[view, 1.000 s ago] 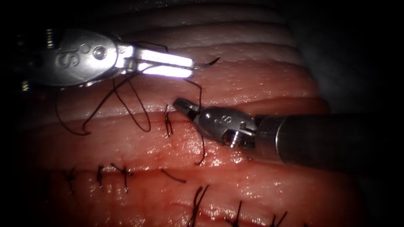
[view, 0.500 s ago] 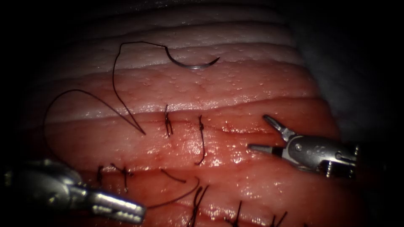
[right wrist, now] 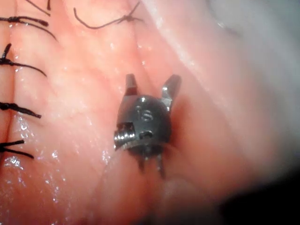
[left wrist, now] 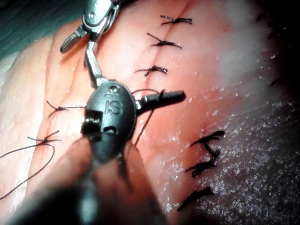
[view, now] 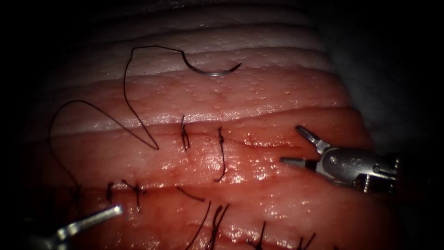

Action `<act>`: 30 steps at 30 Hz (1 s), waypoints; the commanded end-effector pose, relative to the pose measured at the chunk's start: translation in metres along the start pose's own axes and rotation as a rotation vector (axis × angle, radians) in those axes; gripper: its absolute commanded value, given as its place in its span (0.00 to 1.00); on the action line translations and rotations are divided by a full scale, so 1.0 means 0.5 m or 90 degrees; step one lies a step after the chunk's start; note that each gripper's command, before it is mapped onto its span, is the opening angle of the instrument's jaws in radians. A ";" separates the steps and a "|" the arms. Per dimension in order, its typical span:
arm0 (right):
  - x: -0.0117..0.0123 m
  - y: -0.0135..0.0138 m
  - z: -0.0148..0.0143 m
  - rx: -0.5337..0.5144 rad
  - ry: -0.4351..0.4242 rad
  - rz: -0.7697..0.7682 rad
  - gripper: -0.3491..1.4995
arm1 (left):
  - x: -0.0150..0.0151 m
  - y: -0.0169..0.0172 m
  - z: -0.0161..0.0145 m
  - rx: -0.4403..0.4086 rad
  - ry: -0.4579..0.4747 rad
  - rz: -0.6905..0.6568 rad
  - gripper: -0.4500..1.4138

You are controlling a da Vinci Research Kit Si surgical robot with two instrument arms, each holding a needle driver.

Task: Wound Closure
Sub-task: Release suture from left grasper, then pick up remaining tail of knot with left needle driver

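Note:
The curved needle (view: 212,71) lies free on the tissue (view: 259,92), above the stitched cut (view: 249,139) and not in the tissue. Its dark thread (view: 127,99) loops left and down to the cut. My left tool (view: 92,217) is low at the left edge with jaws open, holding nothing; in the left wrist view the left tool (left wrist: 133,77) stands spread wide over the tissue. My right tool (view: 290,144) hovers right of the stitches, open and empty. In the right wrist view the right tool (right wrist: 152,79) is just above the tissue.
Two knotted stitches (view: 185,134) cross the upper cut. A lower row of finished stitches (view: 134,189) and more along the front (view: 217,222) carry loose cut ends. The tissue's pale edge falls away at the right (view: 365,69).
The left tool let go of the needle, swung down to the lower left and has now opened, freeing a thread end. The right tool drew back to the right and opened.

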 end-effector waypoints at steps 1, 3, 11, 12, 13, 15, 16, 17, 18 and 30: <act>-0.0005 -0.0012 0.0016 0.000 0.002 0.000 0.80 | -0.0003 -0.0019 0.0005 0.014 -0.001 -0.006 0.99; -0.0006 -0.0015 0.0018 0.000 0.001 -0.001 0.81 | 0.0009 -0.0052 -0.0010 0.037 -0.009 -0.022 0.99; -0.0008 -0.0020 0.0022 0.001 -0.007 -0.006 0.81 | -0.0023 -0.0198 -0.0062 0.156 -0.066 -0.092 0.77; -0.0008 -0.0019 0.0023 0.001 -0.009 -0.010 0.81 | -0.0045 -0.0224 -0.0063 0.176 -0.069 -0.107 0.73; -0.0008 -0.0019 0.0024 0.001 -0.009 -0.010 0.81 | -0.0061 -0.0238 -0.0060 0.187 -0.072 -0.118 0.71; -0.0007 -0.0020 0.0026 0.001 -0.013 -0.014 0.82 | -0.0088 -0.0254 -0.0049 0.199 -0.081 -0.119 0.71; -0.0007 -0.0021 0.0027 0.001 -0.013 -0.014 0.82 | -0.0105 -0.0258 -0.0040 0.206 -0.086 -0.122 0.71; -0.0006 -0.0022 0.0028 0.001 -0.013 -0.017 0.83 | -0.0119 -0.0259 -0.0032 0.200 -0.099 -0.123 0.70; -0.0005 -0.0024 0.0030 0.000 -0.013 -0.017 0.85 | -0.0149 -0.0253 -0.0012 0.172 -0.138 -0.131 0.70; -0.0001 -0.0033 0.0037 0.005 -0.023 -0.032 0.85 | -0.0274 -0.0184 0.0052 0.025 -0.223 -0.152 0.70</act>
